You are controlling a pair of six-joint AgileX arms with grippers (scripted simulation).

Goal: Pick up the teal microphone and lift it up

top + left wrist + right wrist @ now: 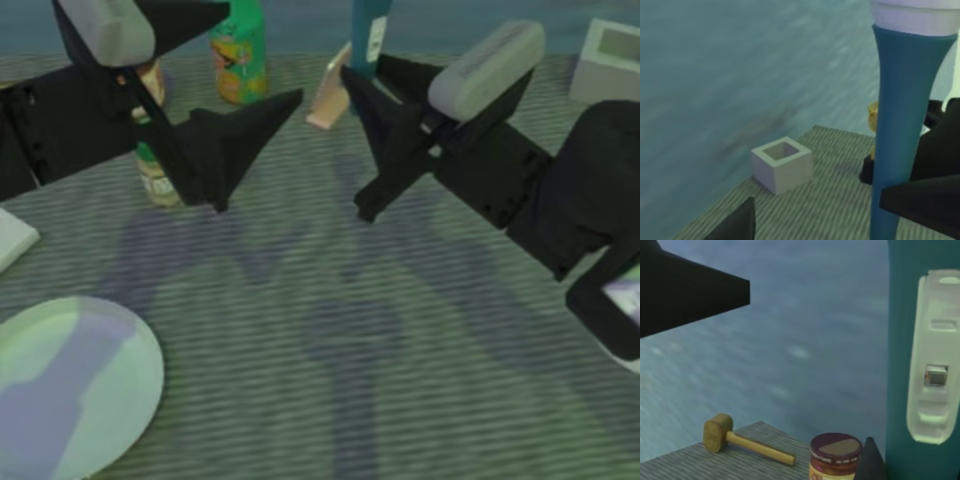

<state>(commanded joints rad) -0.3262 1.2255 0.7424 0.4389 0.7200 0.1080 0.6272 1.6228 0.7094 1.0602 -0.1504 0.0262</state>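
A: Microphone is standing upright at the counter's far edge, long axis vertical, switch patch facing the right gripper.

B: Which arm is sitting nearer?

A: The right one. Its fingers are gaping wide, gripping nothing, with the handle filling one side of its wrist view, just beside one finger.

B: And the left gripper?

A: Also spread and empty, hovering left of it, over the spice jar.

B: Obstacles?

A: A pale tilted block is leaning just beside the handle; the green bottle is standing near. The closing move, I judge, needs care there.
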